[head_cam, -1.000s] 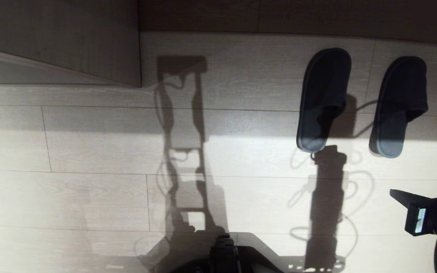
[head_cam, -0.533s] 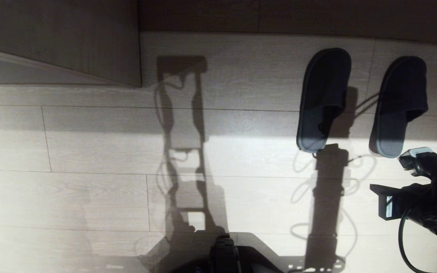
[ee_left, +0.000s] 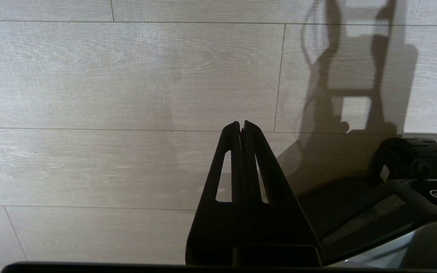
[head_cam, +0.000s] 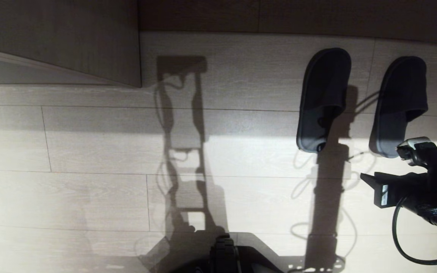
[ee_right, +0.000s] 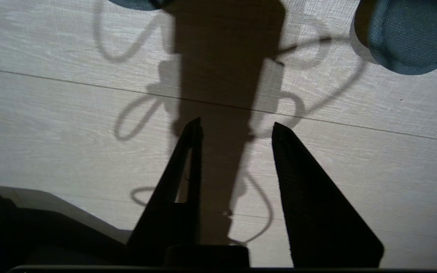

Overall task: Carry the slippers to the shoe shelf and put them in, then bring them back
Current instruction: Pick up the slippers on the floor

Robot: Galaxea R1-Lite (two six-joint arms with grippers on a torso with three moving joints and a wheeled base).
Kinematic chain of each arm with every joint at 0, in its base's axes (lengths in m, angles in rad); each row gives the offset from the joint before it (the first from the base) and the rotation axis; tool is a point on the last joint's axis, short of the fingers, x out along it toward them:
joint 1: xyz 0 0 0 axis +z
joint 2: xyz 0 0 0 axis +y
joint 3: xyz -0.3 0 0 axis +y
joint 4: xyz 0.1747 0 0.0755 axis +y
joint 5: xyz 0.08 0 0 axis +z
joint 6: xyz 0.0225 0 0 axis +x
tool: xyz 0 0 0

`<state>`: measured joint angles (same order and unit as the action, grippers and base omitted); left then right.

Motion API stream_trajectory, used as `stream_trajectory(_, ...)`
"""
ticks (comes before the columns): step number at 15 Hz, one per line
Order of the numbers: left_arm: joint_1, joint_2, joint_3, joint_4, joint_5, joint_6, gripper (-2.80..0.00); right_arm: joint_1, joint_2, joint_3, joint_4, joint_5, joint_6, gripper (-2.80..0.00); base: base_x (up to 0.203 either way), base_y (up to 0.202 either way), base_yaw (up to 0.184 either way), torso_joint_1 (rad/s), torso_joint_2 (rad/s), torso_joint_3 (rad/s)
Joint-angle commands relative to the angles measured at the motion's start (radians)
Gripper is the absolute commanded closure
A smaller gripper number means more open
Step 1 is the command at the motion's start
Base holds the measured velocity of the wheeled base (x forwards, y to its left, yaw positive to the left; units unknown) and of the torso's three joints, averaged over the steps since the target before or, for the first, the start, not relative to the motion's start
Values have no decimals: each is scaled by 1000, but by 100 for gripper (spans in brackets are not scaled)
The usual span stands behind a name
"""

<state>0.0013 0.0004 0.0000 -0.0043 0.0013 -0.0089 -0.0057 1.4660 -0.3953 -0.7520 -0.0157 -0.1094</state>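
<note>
Floor (head_cam: 89,151): I see pale grey-beige wood-grain planks, thin dark seams; bright lit band across middle, dimmer grey toward top. Slippers (head_cam: 323,100): I read dark grey-navy; in right wrist view heel fabric shows blue-teal fine weave. Panel (head_cam: 59,38): darker brown-grey wood grain, pale lower edge. Right gripper (ee_right: 237,127): black, matte. Left gripper (ee_left: 241,125): black. Base (head_cam: 224,252): black. Cable (head_cam: 404,242): black. On floor I note dark grey shadows.

The right gripper (ee_right: 236,127) has advanced toward the slippers (head_cam: 398,106), opening.
</note>
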Motion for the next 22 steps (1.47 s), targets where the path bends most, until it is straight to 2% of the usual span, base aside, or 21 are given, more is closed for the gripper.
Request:
stream_trajectory(1, 0, 0, 0, 0, 0, 0, 0, 0, 10, 0, -18, 0, -1, -280, 0, 0, 0, 0, 0, 0)
stream_trajectory(7, 0, 0, 0, 0, 0, 0, 0, 6, 128, -71, -36, 3, 4, -280, 0, 0, 0, 0, 0, 0)
stream_trajectory(13, 0, 0, 0, 0, 0, 0, 0, 30, 229, -228, -119, 3, 20, -280, 0, 0, 0, 0, 0, 0)
stream_trajectory(22, 0, 0, 0, 0, 0, 0, 0, 44, 272, -294, -293, 3, 94, -280, 0, 0, 0, 0, 0, 0)
